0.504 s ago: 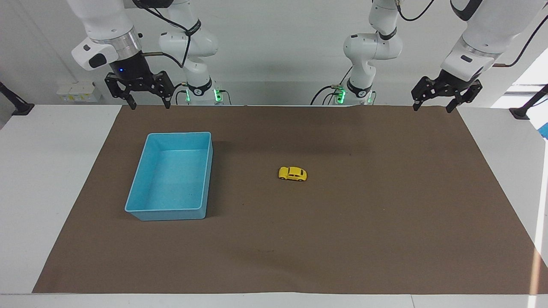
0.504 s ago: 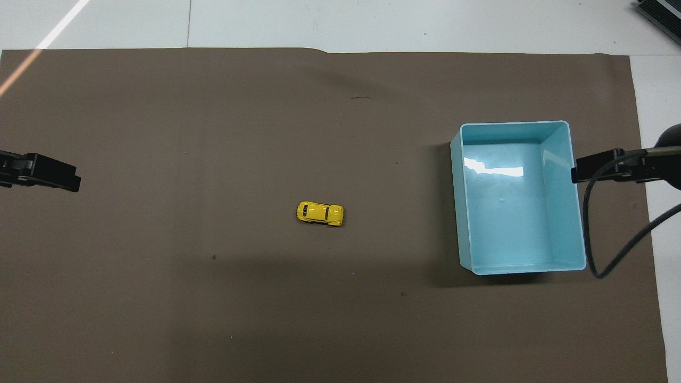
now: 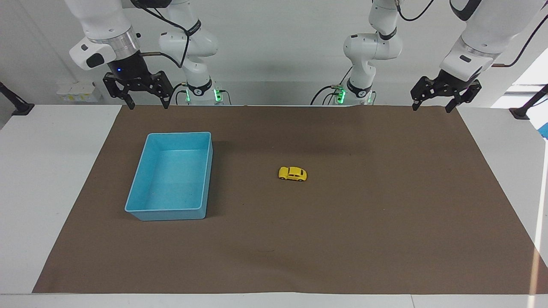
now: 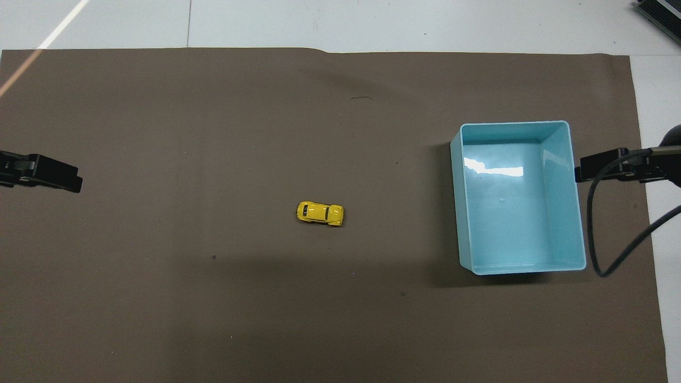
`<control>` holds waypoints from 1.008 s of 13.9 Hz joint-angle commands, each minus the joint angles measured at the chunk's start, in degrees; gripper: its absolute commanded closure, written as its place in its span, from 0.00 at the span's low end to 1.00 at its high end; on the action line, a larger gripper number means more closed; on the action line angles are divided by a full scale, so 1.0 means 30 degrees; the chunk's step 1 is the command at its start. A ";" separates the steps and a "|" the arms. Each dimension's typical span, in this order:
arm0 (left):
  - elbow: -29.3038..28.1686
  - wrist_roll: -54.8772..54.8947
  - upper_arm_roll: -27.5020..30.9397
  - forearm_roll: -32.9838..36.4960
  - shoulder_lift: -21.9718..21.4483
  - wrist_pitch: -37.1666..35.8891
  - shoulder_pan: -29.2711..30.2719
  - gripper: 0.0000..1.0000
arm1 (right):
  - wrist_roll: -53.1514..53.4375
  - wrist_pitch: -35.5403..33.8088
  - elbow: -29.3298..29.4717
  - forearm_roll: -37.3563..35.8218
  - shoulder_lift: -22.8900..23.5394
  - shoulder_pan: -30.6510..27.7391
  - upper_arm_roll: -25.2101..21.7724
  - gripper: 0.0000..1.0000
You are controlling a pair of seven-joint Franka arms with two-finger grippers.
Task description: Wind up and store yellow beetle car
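Note:
The yellow beetle car (image 3: 293, 173) stands on its wheels near the middle of the brown mat, alone; it also shows in the overhead view (image 4: 320, 213). The light blue bin (image 3: 180, 134) stands empty toward the right arm's end of the table, and shows in the overhead view (image 4: 513, 123) too. My right gripper (image 3: 147, 105) is open and empty, raised over the mat's edge at the right arm's end, close to the bin. My left gripper (image 3: 430, 108) is open and empty, raised over the mat's edge at the left arm's end. Neither touches the car.
The brown mat (image 3: 385, 222) covers most of the white table (image 3: 43, 192). A black cable (image 4: 606, 250) hangs from the right arm beside the bin. Black clamp stands sit at both ends of the table.
The right gripper has stayed beside the bin. The car, the bin and the left gripper have not visibly moved.

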 commanded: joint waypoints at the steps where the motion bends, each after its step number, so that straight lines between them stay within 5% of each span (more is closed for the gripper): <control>1: 0.0262 0.0691 -0.0043 0.0144 0.0125 -0.0250 -0.0176 0.00 | 0.0296 -0.0153 0.0017 -0.0005 -0.0157 -0.0211 0.0107 0.00; 14: -0.0060 1.3277 -0.0161 -0.0471 0.0768 -0.0016 -0.0993 0.00 | 0.0325 -0.0153 0.0017 -0.0005 -0.0157 -0.0211 0.0107 0.00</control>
